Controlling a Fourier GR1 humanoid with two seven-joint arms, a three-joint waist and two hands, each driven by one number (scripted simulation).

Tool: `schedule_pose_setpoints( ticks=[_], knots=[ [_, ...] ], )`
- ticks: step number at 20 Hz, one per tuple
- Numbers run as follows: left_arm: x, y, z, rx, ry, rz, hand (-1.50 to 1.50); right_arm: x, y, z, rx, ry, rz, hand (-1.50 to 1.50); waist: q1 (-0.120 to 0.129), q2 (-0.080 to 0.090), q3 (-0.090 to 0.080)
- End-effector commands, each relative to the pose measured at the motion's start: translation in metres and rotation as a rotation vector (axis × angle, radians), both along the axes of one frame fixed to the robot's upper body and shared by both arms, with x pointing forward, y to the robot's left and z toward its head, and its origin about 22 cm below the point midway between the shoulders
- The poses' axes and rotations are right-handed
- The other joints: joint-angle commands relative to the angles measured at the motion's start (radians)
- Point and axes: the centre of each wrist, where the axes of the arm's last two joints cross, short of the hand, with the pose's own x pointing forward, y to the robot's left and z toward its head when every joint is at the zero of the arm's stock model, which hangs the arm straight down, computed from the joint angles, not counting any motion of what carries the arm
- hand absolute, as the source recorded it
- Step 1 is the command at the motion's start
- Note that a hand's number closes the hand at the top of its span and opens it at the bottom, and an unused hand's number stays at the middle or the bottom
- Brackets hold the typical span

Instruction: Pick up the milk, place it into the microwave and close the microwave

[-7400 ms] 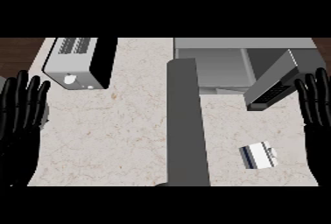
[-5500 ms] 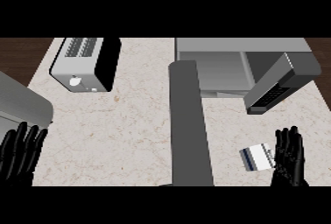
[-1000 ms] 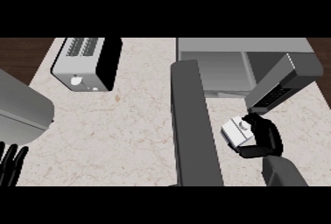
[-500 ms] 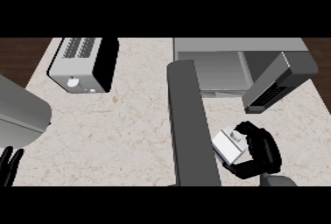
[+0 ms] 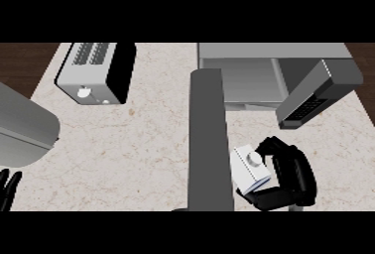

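With my right hand (image 5: 293, 172) fingers clasped round the milk (image 5: 248, 166), I'd lift it level, clear of the open door (image 5: 319, 94), into the microwave (image 5: 242, 82)

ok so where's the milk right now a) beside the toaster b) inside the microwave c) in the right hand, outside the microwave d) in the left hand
c: the right hand is curled round the milk carton, in front of the open microwave, not inside it.
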Motion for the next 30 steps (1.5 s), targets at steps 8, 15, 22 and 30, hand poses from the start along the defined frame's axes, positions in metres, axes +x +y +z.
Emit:
schedule_pose_setpoints(
  ticks=[8,15,22,30],
  knots=[
    [-0.018,0.021,0.001,0.016,0.004,0.017,-1.50,0.055,0.064,0.048,-0.079,-0.048,-0.108,1.50,0.021,0.002,-0.001],
    [0.008,0.042,0.005,0.015,0.014,0.017,-1.50,0.099,0.057,0.028,-0.196,0.013,-0.241,1.50,0.020,0.006,0.000],
    [0.017,0.034,0.013,0.035,0.021,0.008,-1.50,0.132,0.037,-0.012,-0.202,0.068,-0.266,1.50,0.024,0.008,0.001],
    [0.022,0.043,-0.014,0.014,0.031,-0.011,-1.50,0.164,0.003,-0.017,-0.239,-0.032,-0.286,1.50,0.043,0.017,0.001]
  ],
)
